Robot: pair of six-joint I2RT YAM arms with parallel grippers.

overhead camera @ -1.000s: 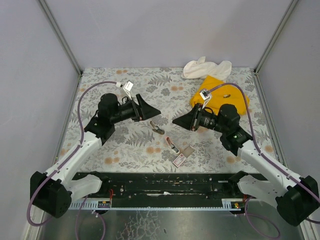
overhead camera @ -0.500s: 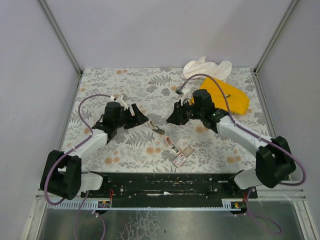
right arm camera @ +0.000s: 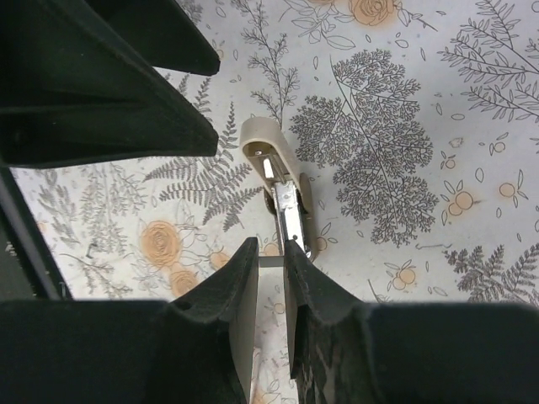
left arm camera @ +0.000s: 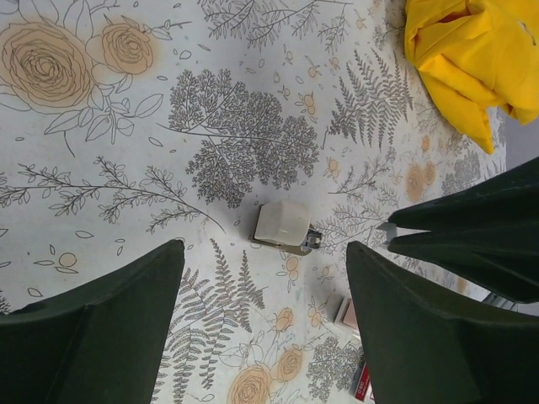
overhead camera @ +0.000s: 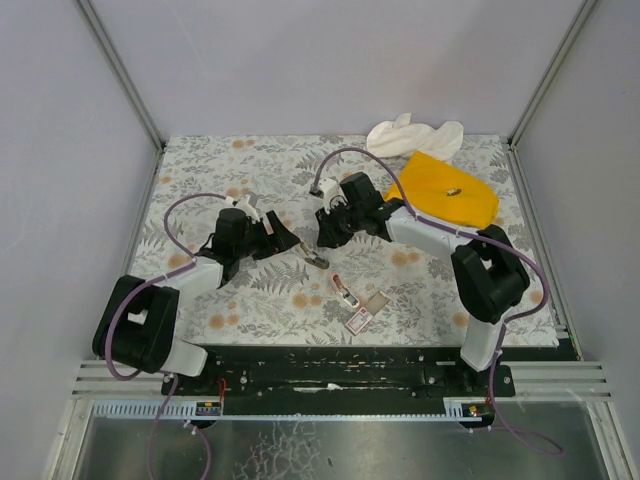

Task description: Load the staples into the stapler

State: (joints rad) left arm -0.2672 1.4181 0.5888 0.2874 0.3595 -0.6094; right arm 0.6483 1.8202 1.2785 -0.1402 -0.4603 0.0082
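The stapler (overhead camera: 315, 258) lies open on the floral mat; the right wrist view shows its beige cap and bare metal channel (right arm camera: 285, 195). The staples, a small pink box (overhead camera: 357, 320), lie nearer the front with a tan inner piece (overhead camera: 377, 302) beside them. My left gripper (overhead camera: 290, 243) is open and empty just left of the stapler, which sits a little beyond its jaws (left arm camera: 285, 225). My right gripper (overhead camera: 325, 234) hovers just over the stapler's near end (right arm camera: 271, 246), fingers almost together on a thin grey strip (right arm camera: 271, 262).
A yellow cloth (overhead camera: 448, 190) and a white cloth (overhead camera: 412, 135) lie at the back right. A small red-and-pink piece (overhead camera: 345, 290) lies between stapler and box. The left gripper's fingers (right arm camera: 126, 84) crowd the stapler's far side. Grey walls enclose the mat.
Both arms have swung in toward the stapler. The right gripper moved left and down from the mat's right side to just above it; the left gripper came down close beside it.
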